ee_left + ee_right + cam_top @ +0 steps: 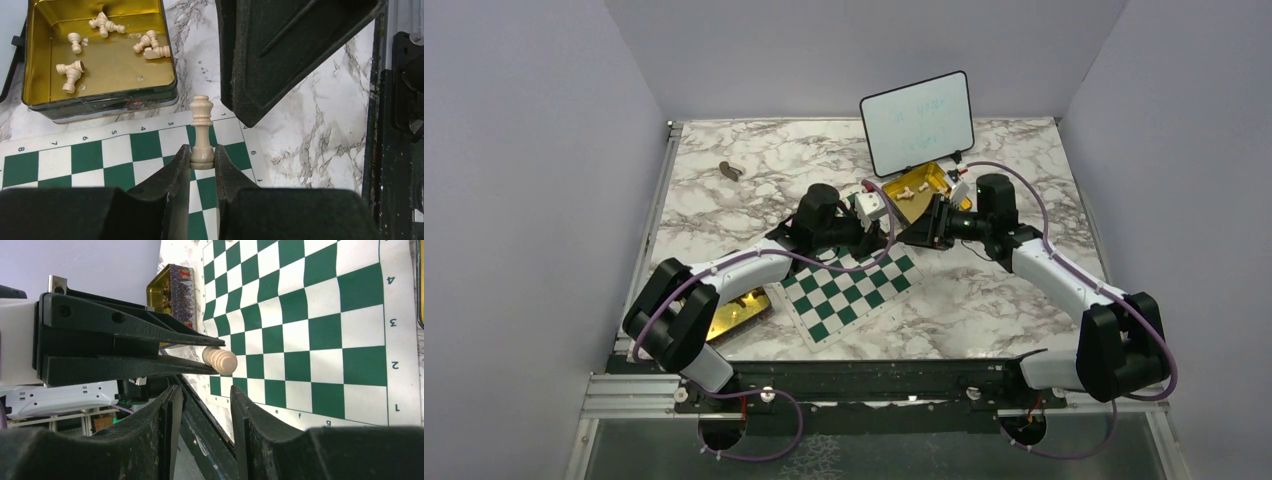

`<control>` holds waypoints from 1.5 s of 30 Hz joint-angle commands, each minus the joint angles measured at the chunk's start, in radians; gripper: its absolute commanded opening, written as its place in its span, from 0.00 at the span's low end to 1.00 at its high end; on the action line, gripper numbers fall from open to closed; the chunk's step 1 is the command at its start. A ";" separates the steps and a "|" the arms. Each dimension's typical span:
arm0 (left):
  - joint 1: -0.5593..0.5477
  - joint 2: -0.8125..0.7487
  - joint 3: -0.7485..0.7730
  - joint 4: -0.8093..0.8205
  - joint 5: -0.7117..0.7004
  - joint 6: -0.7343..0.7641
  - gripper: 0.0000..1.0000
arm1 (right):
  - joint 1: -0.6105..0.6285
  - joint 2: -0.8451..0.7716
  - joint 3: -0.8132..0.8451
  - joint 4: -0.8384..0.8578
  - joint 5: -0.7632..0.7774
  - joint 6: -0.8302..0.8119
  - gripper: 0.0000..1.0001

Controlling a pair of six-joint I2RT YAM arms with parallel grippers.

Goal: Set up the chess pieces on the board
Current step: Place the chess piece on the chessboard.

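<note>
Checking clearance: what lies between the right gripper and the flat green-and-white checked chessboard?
The left gripper, shut on a pale beige wooden chess piece, as the right wrist view shows.

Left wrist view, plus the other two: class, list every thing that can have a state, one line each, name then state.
left end effector, shut on held chess piece
held chess piece, clamped at its base
right end effector, open, holding nothing
gold tin, lid off
loose chess pieces, lying on their sides in the gold tin
board, laid out, visible squares bare
whiteboard, standing upright
</note>
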 commanded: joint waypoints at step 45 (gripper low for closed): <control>-0.003 -0.153 0.025 -0.184 -0.212 -0.080 0.65 | -0.007 0.077 0.161 0.037 0.114 0.005 0.14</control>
